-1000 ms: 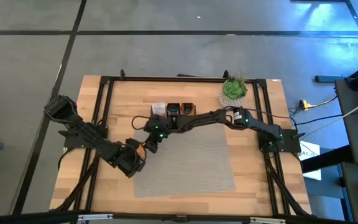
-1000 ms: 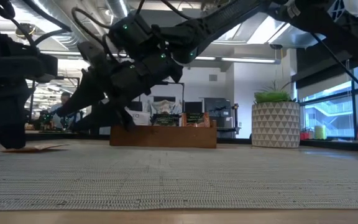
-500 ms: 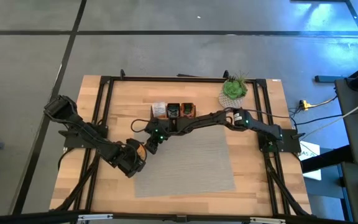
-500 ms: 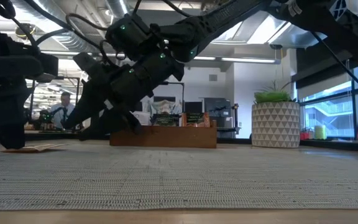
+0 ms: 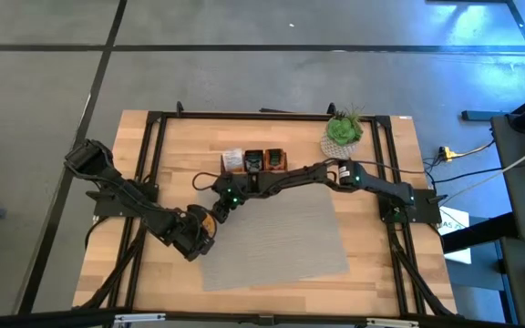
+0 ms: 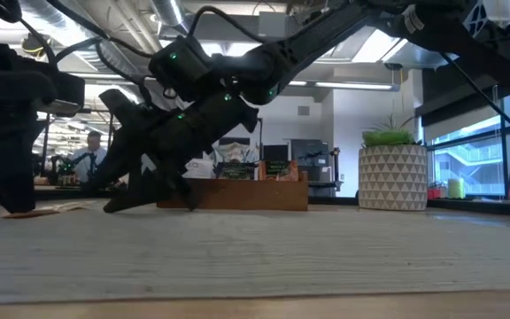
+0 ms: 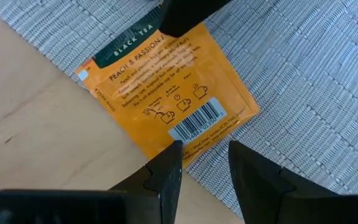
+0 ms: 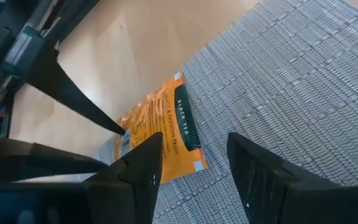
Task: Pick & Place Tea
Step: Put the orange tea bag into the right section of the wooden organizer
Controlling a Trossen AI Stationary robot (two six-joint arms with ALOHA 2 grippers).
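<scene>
One orange tea sachet (image 7: 169, 93) lies flat, half on the grey mat's (image 5: 276, 241) left edge and half on the bare wood. In the high view it (image 5: 207, 219) shows between the two grippers. My left gripper (image 7: 204, 152) stands open at its barcode edge, pointing steeply down. My right gripper (image 8: 191, 143) reaches in low from the table's right, open, with one finger over the sachet's (image 8: 160, 130) other end. More tea stands in the wooden tray (image 5: 253, 162) farther back. My left gripper has one fingertip (image 7: 174, 152) at the sachet's barcode edge (image 7: 194, 124); I cannot tell whether it touches. My right gripper slants down from the table's right, one finger (image 8: 143, 163) in front of the sachet's label end (image 8: 182, 127); whether it touches there I cannot tell.
A potted plant (image 5: 343, 129) stands at the back right of the table, and in the low view it (image 6: 392, 173) rises right of the tray (image 6: 233, 193). A black frame runs along the table's sides. A person shows in the room beyond the table.
My right gripper has sunk toward the table and the orange sachet, rolling a little as it came down. The grey mat has shifted slightly on the wood. The left arm has kept still, and the sachet lies where it was.
</scene>
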